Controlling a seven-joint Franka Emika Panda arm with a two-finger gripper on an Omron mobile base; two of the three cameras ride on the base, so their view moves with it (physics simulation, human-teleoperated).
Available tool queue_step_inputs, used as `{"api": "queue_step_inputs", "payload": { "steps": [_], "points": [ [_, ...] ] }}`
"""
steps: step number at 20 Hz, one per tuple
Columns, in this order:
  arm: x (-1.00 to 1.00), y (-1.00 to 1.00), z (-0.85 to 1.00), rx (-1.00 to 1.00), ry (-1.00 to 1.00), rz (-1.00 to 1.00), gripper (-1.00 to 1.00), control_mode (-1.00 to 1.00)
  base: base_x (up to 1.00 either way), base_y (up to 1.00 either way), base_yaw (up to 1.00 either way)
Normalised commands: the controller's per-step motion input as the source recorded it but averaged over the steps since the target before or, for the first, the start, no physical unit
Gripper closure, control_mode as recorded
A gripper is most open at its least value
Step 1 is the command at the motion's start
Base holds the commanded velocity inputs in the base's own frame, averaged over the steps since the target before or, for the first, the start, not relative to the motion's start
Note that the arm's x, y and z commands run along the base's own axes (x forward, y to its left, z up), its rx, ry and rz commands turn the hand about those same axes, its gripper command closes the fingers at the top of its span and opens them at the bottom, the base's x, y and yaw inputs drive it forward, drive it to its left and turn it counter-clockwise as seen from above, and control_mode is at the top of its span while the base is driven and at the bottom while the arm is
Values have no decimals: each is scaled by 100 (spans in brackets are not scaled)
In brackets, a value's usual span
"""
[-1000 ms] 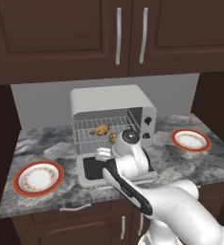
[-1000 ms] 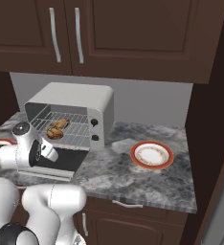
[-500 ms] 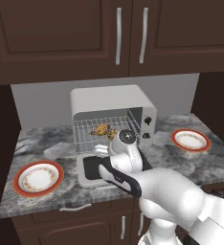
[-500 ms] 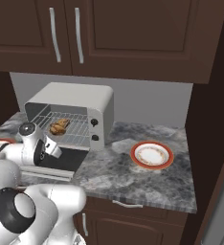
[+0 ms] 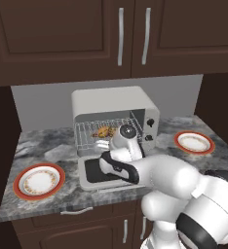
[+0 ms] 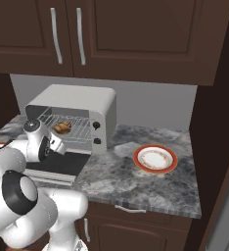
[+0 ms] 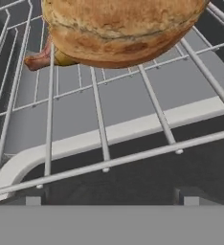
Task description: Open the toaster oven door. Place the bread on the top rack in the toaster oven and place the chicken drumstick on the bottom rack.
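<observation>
I'm working in a home kitchen: dark cabinets (image 5: 86, 39) above a toaster oven (image 5: 113, 104), which sits on a marble tabletop (image 6: 150, 188) with plates (image 5: 39, 180) beside it.

Grey marble counter (image 5: 52, 146): toaster oven (image 5: 113, 109) at middle far, plate (image 5: 39, 180) near left, plate (image 5: 194, 142) right.

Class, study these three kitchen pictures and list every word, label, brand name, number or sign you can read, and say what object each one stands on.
None: no readable text in any view.
The toaster oven shows no brand, and its two dark knobs carry no readable markings.
The plates have a patterned rim, not lettering.
The cabinet doors are plain.
</observation>
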Motion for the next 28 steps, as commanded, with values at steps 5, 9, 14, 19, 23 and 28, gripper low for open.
{"api": "queue_step_inputs", "payload": {
  "steps": [5,9,14,19,23,28],
  "points": [
    [31,1,22,-6,0,0,-100,-100,0,0,0],
    [35,2,16,-6,2,0,-100,-100,0,0,0],
    [39,3,3,-1,4,0,-100,-100,0,0,0],
    [36,0,4,0,6,0,-100,-100,0,0,0],
    [37,0,3,0,5,0,-100,-100,0,0,0],
    [31,0,0,0,5,0,-100,-100,0,0,0]
  ]
}}
